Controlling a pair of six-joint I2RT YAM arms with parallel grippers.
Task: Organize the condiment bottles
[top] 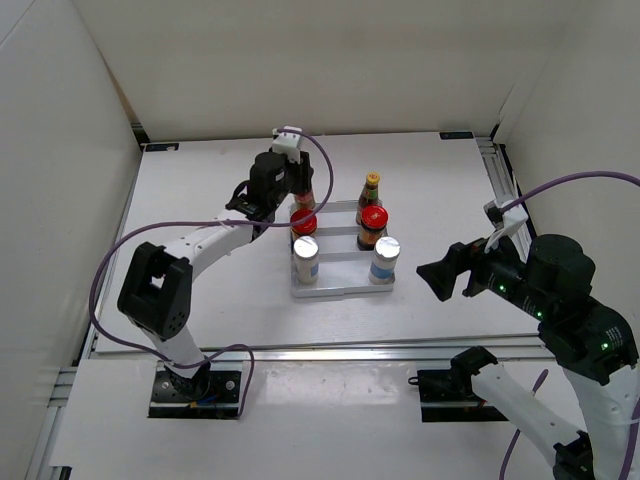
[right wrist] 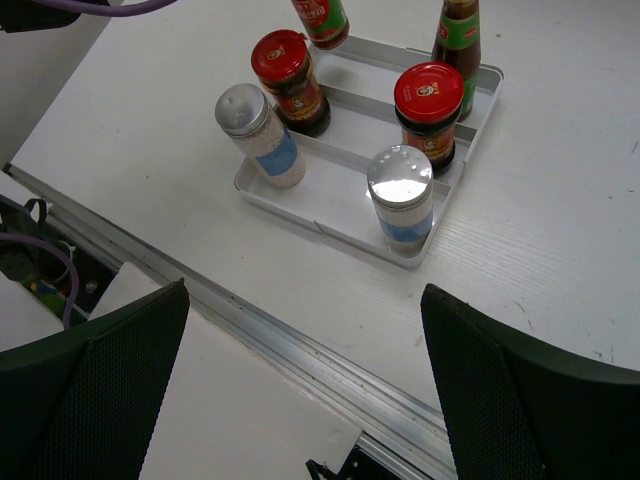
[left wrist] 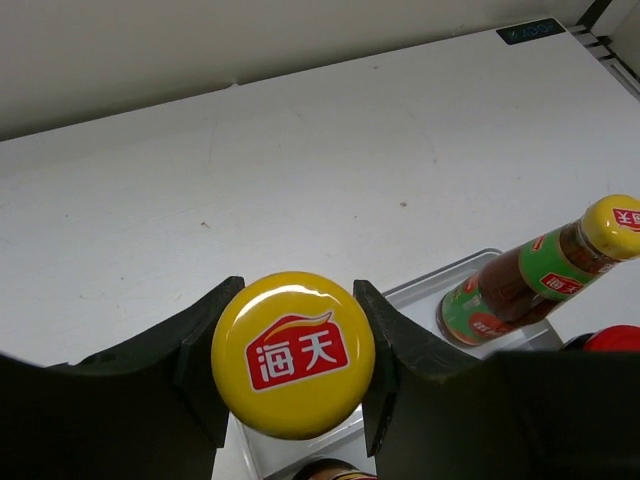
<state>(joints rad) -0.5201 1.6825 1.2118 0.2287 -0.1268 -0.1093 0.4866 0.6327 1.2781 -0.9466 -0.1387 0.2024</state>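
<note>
The left arm's fingers (left wrist: 195, 345) are clenched on the round yellow cap (left wrist: 293, 355) of a slim dark sauce bottle (top: 303, 197). One finger presses each side of the cap, which carries a red logo. This held bottle is at the back left corner of the flat white ridged tray (top: 340, 287), which lies near the middle of the white worktop (top: 200, 170). In the right wrist view the bottle leans a little, and it cannot be told whether its base rests on the tray. The second slim sauce bottle (top: 371, 190), with a yellow cap and a green label, stands upright in the back right of the tray. In the row in front of these, two squat dark jars with red lids stand apart, the left red-lidded jar (top: 303, 228) behind the left white shaker (top: 306, 259) and the right red-lidded jar (top: 373, 226) behind the right white shaker (top: 385, 258). Both shakers have silver tops and blue bands and stand upright in the nearest row. The right arm's fingers (right wrist: 100, 390) are released, spread wide and holding nothing. They hover over the worktop to the right of the tray, well apart from the bottles and turned toward them.
</note>
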